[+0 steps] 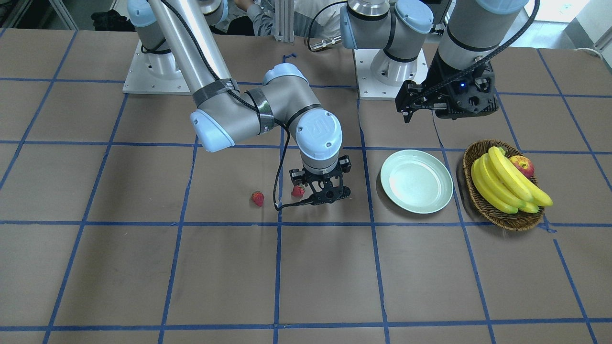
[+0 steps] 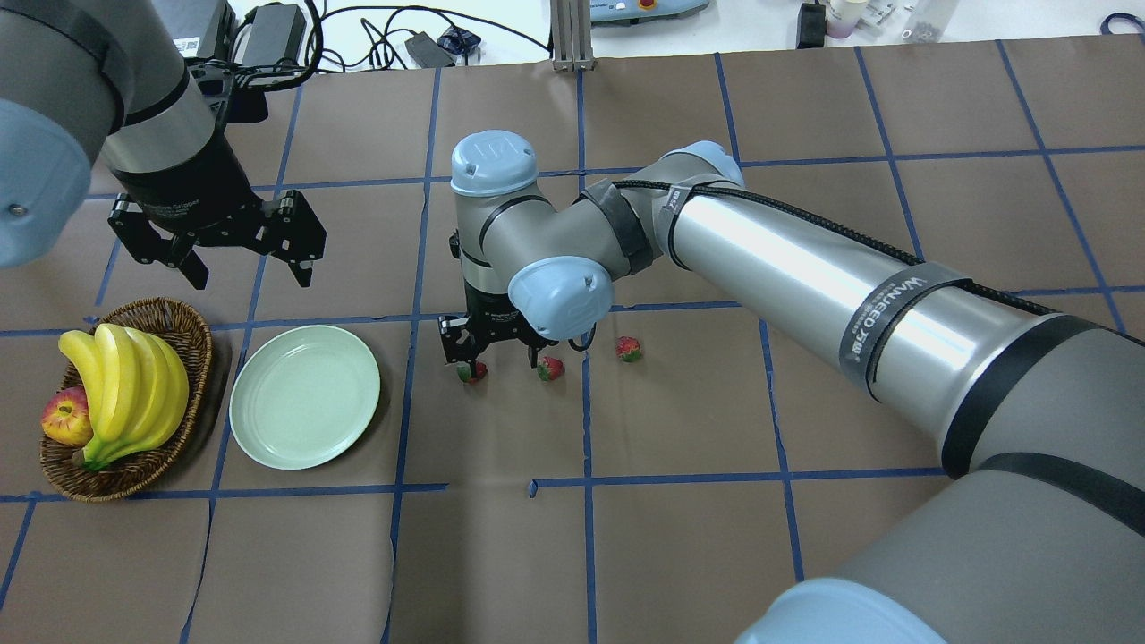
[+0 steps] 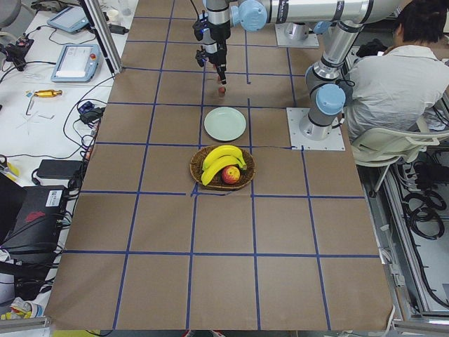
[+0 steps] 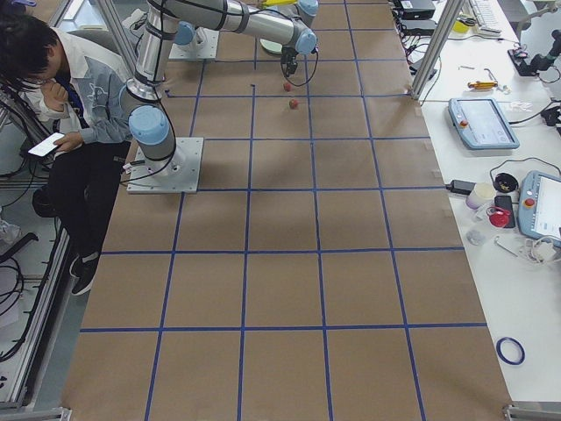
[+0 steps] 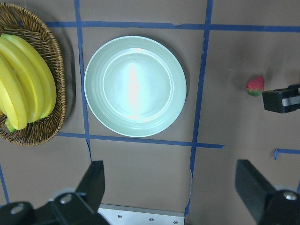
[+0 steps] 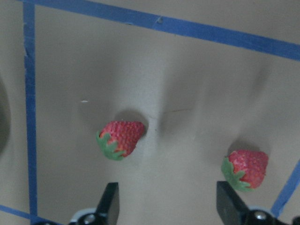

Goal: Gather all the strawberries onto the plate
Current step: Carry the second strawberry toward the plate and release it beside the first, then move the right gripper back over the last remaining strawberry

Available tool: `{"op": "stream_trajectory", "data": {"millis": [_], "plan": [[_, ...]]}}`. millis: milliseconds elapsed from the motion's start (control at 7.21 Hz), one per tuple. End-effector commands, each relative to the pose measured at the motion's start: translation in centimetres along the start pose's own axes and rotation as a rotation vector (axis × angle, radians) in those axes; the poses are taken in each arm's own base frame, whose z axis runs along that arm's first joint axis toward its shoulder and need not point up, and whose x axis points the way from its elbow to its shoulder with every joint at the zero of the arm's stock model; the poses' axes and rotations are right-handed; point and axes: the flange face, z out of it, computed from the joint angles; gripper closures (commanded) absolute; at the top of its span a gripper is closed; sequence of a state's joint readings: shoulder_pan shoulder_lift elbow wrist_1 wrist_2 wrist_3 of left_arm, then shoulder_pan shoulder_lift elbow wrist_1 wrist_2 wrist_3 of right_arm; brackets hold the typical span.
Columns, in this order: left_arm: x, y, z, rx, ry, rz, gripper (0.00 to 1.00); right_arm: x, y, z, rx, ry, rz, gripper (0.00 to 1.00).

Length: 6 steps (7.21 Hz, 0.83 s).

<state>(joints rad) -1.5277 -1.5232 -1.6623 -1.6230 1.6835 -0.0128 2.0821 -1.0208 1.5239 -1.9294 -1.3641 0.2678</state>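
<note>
Overhead exterior showed the right gripper (image 2: 498, 362) low over the table, jaws spread wide. The nearest strawberry (image 2: 472, 371) and the middle strawberry (image 2: 550, 368) lay by its fingertips, and the third strawberry (image 2: 629, 349) lay further right. All three were apart from the plate (image 2: 304, 396), which sat beside the basket (image 2: 204, 358). Left wrist-mounted showed the left gripper (image 5: 169, 166) wide open above the plate. Right wrist-mounted showed two berries lying ungripped on the paper.

Right gripper (image 6: 169, 205) low — fingers (image 6: 110, 204) apart.
</note>
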Motion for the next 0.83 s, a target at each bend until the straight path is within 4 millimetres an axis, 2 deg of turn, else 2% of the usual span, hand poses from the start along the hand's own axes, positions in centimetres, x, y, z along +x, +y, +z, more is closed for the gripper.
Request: {"op": "stream_trajectory", "data": {"millis": [0,139,277,416,555,693], "plan": [[0.0,0.0,0.0,-0.001,0.001,0.001,0.00,2.2,1.0,-4.3,0.059,0.100,0.001,0.00],[0.1,0.0,0.0,0.000,0.001,0.002,0.00,5.4,1.0,-6.2,0.034,0.142,0.015,0.00],[0.2,0.0,0.0,0.000,0.002,0.002,0.00,9.7,0.8,-8.3,-0.007,0.138,0.030,0.00],[0.3,0.0,0.1,-0.001,0.002,0.002,0.00,13.9,0.6,-9.1,-0.027,0.117,0.098,0.00],[0.4,0.1,0.1,-0.003,0.001,-0.001,0.00,17.2,0.7,-8.2,-0.080,0.107,0.170,0.00],[0.5,0.0,0.2,-0.004,0.001,-0.002,0.00,18.1,1.0,-6.9,-0.104,0.106,0.199,0.00]]}}
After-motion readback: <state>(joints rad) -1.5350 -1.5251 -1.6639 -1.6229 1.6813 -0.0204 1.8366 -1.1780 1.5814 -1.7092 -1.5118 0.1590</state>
